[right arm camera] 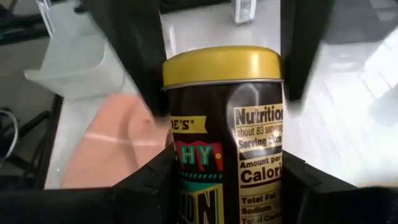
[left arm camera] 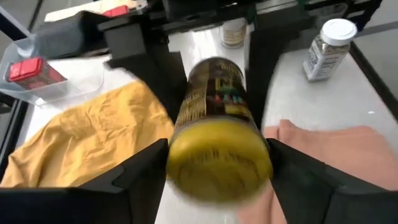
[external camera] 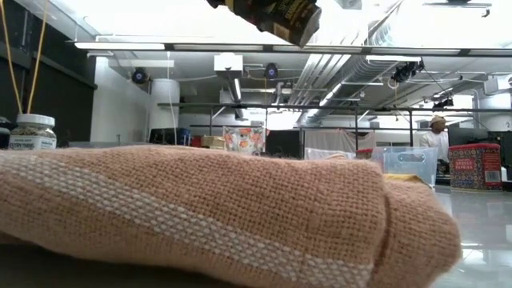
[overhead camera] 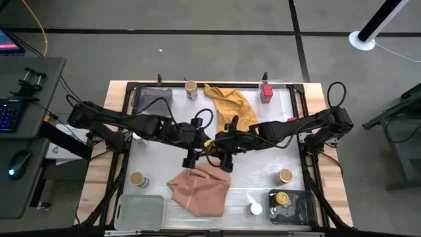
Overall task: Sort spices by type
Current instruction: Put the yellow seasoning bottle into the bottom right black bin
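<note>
A dark yellow-lidded jar (overhead camera: 213, 141) is up in the air over the table's middle, slanting with its lid toward the left arm; the low view shows the jar (external camera: 276, 14) high above the pink cloth (external camera: 200, 208). My right gripper (right arm camera: 224, 180) is shut on its body. My left gripper (left arm camera: 217, 171) is open, its fingers (left arm camera: 140, 171) standing close on either side of the lid (left arm camera: 217, 158). A second yellow-lidded jar (overhead camera: 281, 197) stands in the grey tray (overhead camera: 302, 210). My right gripper pinches the jar's dark body (right arm camera: 224, 155) between its two fingers, below the lid, the fingers lying along the jar. It comes at a slant from the table's right. The jar is lifted clear of the table, its yellow lid (right arm camera: 221, 65) pointing away from the wrist.
Tan-lidded jars (overhead camera: 191, 89) (overhead camera: 138, 179) (overhead camera: 285, 176), a white-lidded jar (overhead camera: 255, 209) and a red tin (overhead camera: 266, 92) in the clear tray stand around. The mustard cloth (overhead camera: 230, 105) lies far of centre, the pink cloth (overhead camera: 197, 187) near. A clear tray (overhead camera: 140, 212) sits near-left.
</note>
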Controlling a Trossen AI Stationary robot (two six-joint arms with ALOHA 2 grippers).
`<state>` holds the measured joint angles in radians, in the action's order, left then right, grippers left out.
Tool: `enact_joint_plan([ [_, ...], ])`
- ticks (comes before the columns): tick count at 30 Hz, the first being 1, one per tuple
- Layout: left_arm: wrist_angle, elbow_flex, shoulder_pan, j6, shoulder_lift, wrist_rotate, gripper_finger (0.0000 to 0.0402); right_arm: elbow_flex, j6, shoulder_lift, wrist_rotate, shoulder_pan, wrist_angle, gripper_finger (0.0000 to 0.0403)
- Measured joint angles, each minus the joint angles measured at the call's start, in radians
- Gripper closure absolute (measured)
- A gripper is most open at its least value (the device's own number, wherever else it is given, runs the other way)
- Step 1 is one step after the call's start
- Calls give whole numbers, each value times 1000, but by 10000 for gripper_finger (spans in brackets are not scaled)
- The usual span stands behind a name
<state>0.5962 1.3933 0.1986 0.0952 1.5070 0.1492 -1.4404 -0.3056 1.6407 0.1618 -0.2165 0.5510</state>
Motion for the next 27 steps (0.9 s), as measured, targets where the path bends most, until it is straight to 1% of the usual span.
enact_joint_plan([
  [3,46,38,-3,0,-6,-14,142,2,-3,-30,0,0,66,240],
  [6,136,67,-2,13,-10,-17,139,2,-20,-67,4,-1,180,240],
  [8,169,73,-2,-20,-28,-17,139,2,-62,-88,6,-14,260,240],
  [10,171,42,-1,-78,-58,-27,138,2,-110,-111,16,-47,349,240],
  [13,65,-72,13,-148,-106,-41,138,28,-222,-151,34,-137,406,240],
  [16,-113,-226,34,-244,-167,-44,138,104,-420,-196,85,-272,390,240],
  [18,-236,-324,49,-330,-205,-44,138,160,-609,-227,144,-388,374,240],
  [20,-328,-404,66,-407,-226,-44,138,206,-825,-249,235,-516,342,240],
  [22,-385,-454,82,-455,-238,-35,138,237,-1006,-252,364,-633,278,240],
  [24,-413,-474,92,-481,-244,-14,138,248,-1142,-241,485,-727,256,240],
  [25,-415,-478,95,-487,-244,-8,138,249,-1191,-232,527,-760,252,240],
  [27,-406,-481,98,-495,-242,-5,138,249,-1257,-213,545,-810,242,240],
])
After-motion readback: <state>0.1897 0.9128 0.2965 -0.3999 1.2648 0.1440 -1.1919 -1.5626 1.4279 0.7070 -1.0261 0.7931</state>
